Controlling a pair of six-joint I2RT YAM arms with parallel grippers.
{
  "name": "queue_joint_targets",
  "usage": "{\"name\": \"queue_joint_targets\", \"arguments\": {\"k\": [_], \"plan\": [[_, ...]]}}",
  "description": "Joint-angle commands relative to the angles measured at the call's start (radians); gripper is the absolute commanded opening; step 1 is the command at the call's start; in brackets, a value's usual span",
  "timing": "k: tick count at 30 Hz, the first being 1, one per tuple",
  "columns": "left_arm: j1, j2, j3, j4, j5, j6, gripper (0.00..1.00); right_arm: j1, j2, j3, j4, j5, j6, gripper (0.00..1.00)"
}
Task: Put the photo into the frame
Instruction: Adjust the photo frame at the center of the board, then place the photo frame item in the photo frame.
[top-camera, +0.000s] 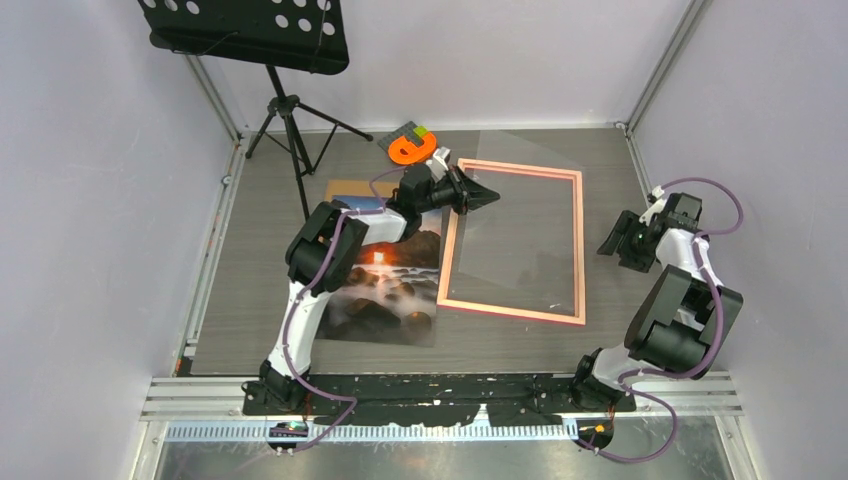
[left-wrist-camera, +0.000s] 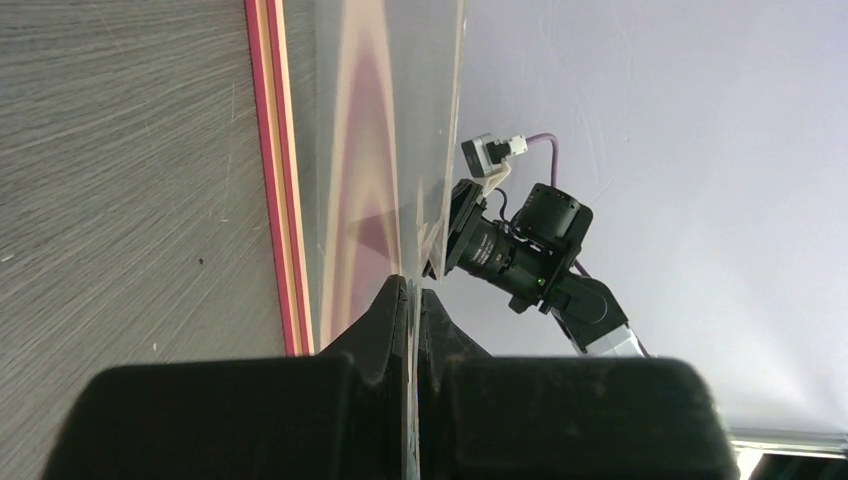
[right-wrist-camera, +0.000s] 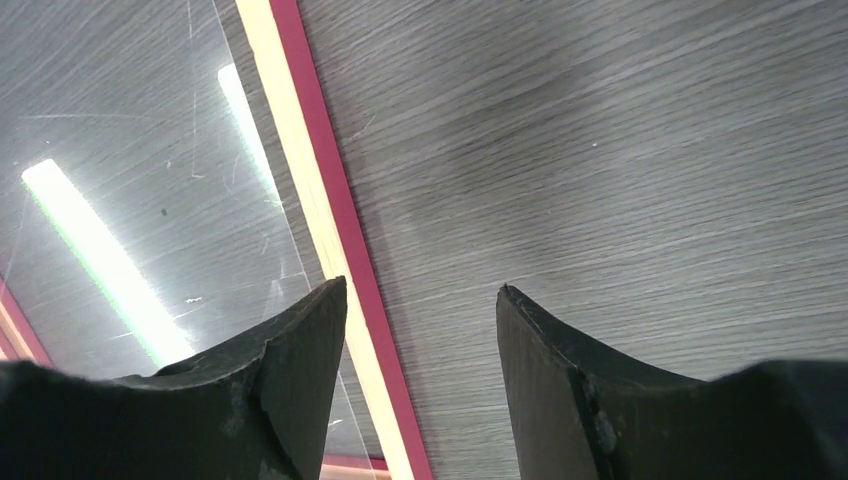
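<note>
The photo (top-camera: 385, 285), a sunset seascape, lies flat on the table left of the frame, partly under my left arm. The frame (top-camera: 579, 240), with a thin salmon border, lies flat at centre right; its border also shows in the left wrist view (left-wrist-camera: 280, 200) and the right wrist view (right-wrist-camera: 320, 200). My left gripper (top-camera: 495, 196) (left-wrist-camera: 413, 290) is shut on the edge of a clear sheet (left-wrist-camera: 400, 130) at the frame's top left corner, holding that edge raised. My right gripper (top-camera: 618, 248) (right-wrist-camera: 420, 300) is open and empty, above the table just right of the frame.
A brown backing board (top-camera: 345, 188) lies under the photo's far end. A small orange tape-like object (top-camera: 412, 148) sits behind the frame. A music stand (top-camera: 285, 110) stands at the back left. Walls close in on both sides.
</note>
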Motion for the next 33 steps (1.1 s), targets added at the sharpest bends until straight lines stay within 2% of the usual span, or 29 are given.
{"name": "queue_joint_targets", "arguments": {"k": [1, 33], "plan": [[-0.005, -0.014, 0.013, 0.083, -0.023, 0.020, 0.00, -0.007, -0.051, -0.006, 0.025, -0.042, 0.010, 0.62], [-0.008, 0.046, 0.015, 0.111, -0.014, 0.069, 0.00, -0.015, -0.078, -0.036, 0.038, -0.066, 0.010, 0.61]]}}
